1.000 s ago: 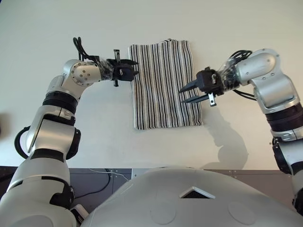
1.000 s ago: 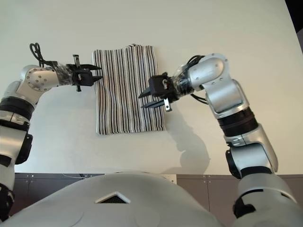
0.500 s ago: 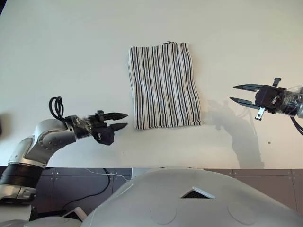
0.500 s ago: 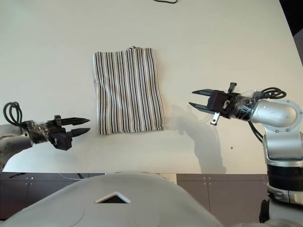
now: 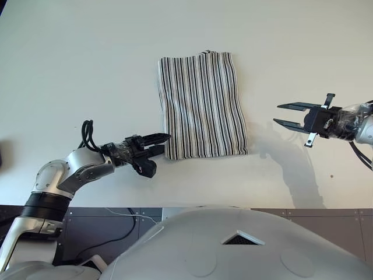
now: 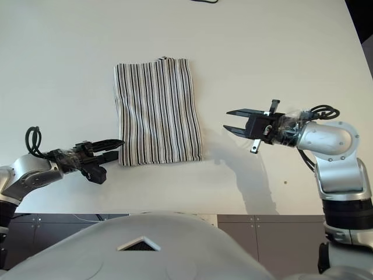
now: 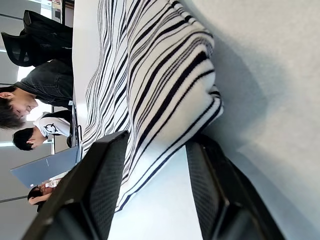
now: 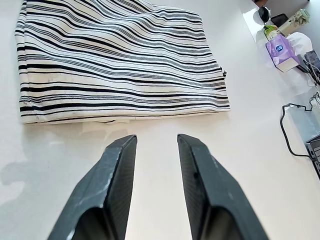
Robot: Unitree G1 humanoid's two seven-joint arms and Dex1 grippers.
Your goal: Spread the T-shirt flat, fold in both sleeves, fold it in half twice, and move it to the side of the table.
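Lying mid-table, the shirt (image 5: 201, 105) is a striped rectangle (sleeves in, possibly halved once). Left gripper (image 5: 165, 143), fingers spread, sits at its near corner; right gripper (image 5: 277, 114), also spread, hovers nearby. Further folding and the move remain.

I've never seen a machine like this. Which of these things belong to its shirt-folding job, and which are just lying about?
Part of the job:
T-shirt, striped, lying folded on the table
left end effector, open at the shirt's near corner
right end effector, open, apart from the shirt

Just lying about:
purple packet
black cable
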